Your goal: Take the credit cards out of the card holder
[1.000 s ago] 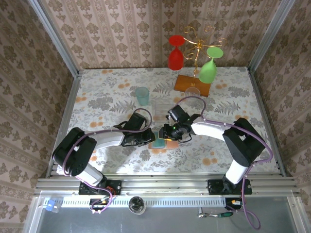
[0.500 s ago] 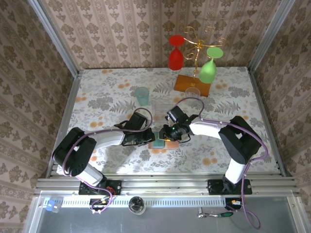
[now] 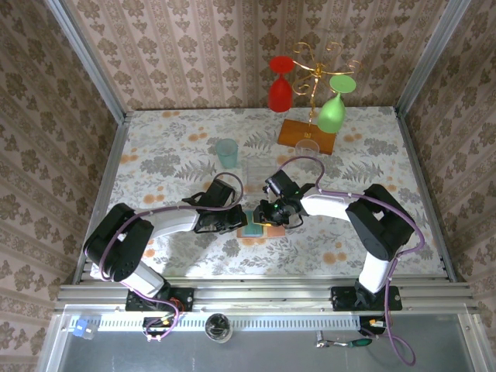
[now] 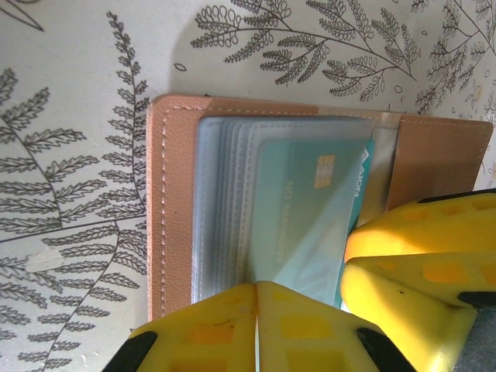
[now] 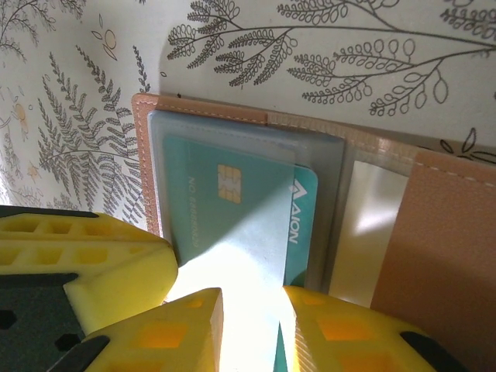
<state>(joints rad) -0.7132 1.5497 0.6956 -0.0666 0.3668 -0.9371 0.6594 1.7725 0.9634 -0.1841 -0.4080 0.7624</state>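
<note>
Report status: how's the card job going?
Left jaws shut on holder edge. Right jaws straddling card, grip unclear. Card still in holder. Nothing blocking.

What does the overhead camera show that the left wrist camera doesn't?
Overhead: the left arm, the right arm, a teal tumbler, and a glass rack holding a red glass and a green glass. Left wrist: the gold chip on the teal credit card, tucked behind clear sleeves. Shared: the open tan card holder on the floral table, the left claw at its edge.

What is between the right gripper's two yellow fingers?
The teal credit card, in the card holder's clear pocket, lies there; the right wrist view shows it.
</note>
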